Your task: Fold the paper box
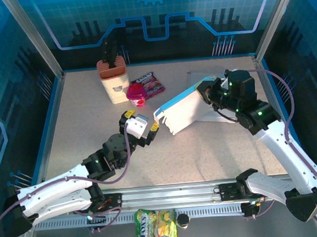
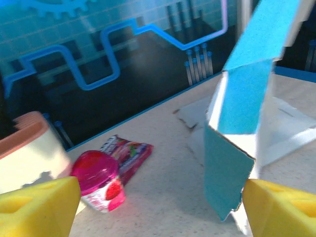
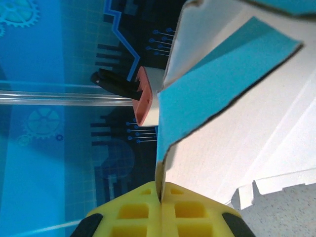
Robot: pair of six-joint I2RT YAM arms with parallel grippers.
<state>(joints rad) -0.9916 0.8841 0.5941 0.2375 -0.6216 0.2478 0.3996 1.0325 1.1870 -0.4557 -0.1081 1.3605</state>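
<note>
**Position.** The paper box [image 1: 183, 112] is partly raised above the right centre of the table [image 1: 83, 147]. It is tilted, with its blue outer face and white inner face both visible. One white flap lies flat on the tabletop behind it. A pink cup [image 1: 136, 94] and a snack packet [image 1: 151, 83] stand well apart from it, to the left rear.

**Right gripper.** The right gripper [image 3: 161, 210] is clamped on the box. In the right wrist view, the yellow pads [image 3: 133, 212] meet on a thin card edge.

**Left gripper.** The left gripper [image 2: 158, 212] has its jaws spread wide and holds nothing. In the left wrist view, the lower corner of a blue panel [image 2: 229, 168] hangs just beside one pad [image 2: 281, 207]. Contact there cannot be confirmed.

**Handling.** The box appears light and thin. It is probably stiff along each flat panel, weak at the creases, and easy to dent or tear at the cut tabs. The coated face may slip under a light pinch.

**Hold points.** Grip a panel near its free edge, close to a crease, with the pads flat on the card. Avoid corners and tabs. Keep the opposite side anchored while a flap is turned.
</note>
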